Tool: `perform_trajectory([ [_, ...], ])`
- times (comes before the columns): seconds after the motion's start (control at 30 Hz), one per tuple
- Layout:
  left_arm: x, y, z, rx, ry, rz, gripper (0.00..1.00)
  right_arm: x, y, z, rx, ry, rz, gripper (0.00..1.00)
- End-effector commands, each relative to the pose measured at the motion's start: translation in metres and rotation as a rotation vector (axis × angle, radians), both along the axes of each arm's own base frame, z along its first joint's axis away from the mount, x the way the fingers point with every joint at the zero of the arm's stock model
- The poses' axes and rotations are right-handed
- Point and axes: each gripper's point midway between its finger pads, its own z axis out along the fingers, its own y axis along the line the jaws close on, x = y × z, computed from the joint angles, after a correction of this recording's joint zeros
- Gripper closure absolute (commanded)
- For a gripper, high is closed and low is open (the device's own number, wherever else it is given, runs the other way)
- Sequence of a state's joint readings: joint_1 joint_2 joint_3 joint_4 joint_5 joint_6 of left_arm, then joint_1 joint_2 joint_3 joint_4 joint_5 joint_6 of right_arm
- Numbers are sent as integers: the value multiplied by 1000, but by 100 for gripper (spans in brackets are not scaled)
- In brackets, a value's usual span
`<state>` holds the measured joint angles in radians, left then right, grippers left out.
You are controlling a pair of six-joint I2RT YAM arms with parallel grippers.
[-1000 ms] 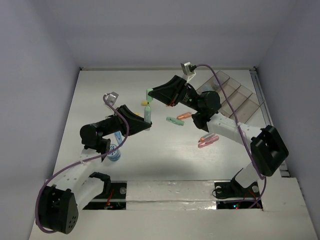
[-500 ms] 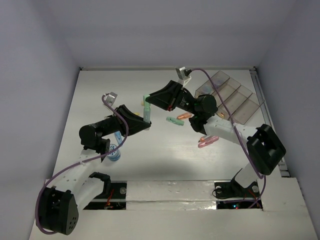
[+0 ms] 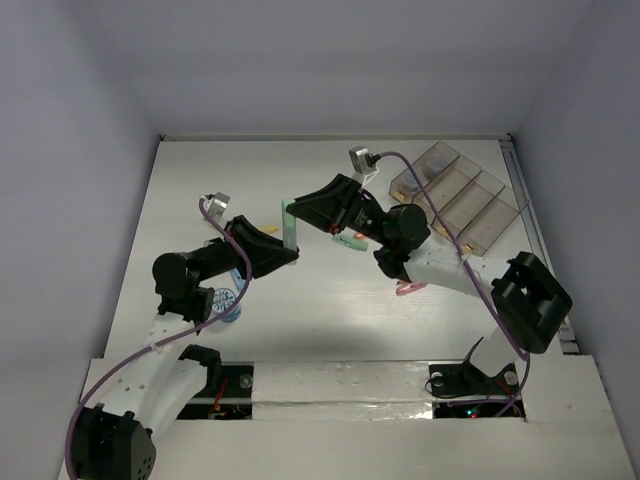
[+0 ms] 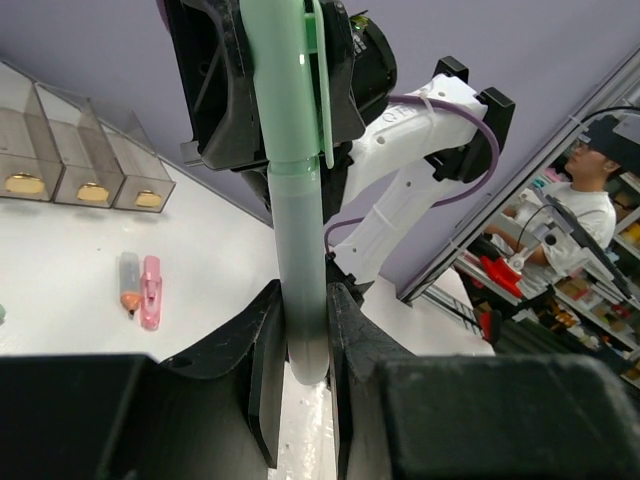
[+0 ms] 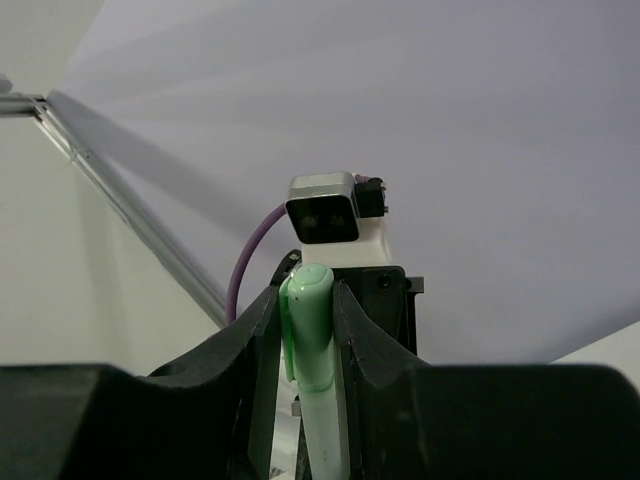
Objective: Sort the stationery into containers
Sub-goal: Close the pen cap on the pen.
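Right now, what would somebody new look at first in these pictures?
Both grippers are clamped on one green pen near the middle of the table: the left gripper pinches its barrel, the right gripper its capped end. The clear bins stand at the far right, and a pink pen lies on the table's right half.

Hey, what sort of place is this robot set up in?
Probably a robotics lab or workshop: a left arm and right arm work on a white table boxed in by plain panels, and the left wrist view shows a person beside cluttered equipment racks.
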<state>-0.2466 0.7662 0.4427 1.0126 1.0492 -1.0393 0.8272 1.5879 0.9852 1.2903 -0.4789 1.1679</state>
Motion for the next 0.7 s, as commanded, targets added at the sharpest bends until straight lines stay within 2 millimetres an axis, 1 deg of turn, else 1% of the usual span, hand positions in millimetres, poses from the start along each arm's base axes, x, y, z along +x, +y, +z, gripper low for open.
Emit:
perform_trajectory([
  [0.0,0,7,43,-46,-224,91,100,-10,11,-21,-81,7,12,100],
  [0.13,-3,6,42,-58,-216,66,100,-14,13,-32,-107,3,15,100],
  [0.17,-7,6,45,-69,-219,54,100,-14,14,-35,-117,-7,7,100],
  [0.33,-12,6,49,-90,-209,11,100,-9,17,-66,-254,8,-32,100],
  [0.37,-16,6,53,-101,-227,3,100,-11,19,-73,-278,-5,-37,100],
  [0.4,-18,6,54,-111,-207,-14,100,-10,20,-82,-313,9,-39,100],
  [0.53,-29,8,67,-148,-220,-56,100,-11,16,-102,-377,5,-55,100],
  [0.57,-32,8,71,-155,-235,-61,100,-12,14,-109,-395,4,-57,100],
  [0.67,-34,10,79,-169,-237,-62,100,-16,12,-125,-433,18,-43,100],
])
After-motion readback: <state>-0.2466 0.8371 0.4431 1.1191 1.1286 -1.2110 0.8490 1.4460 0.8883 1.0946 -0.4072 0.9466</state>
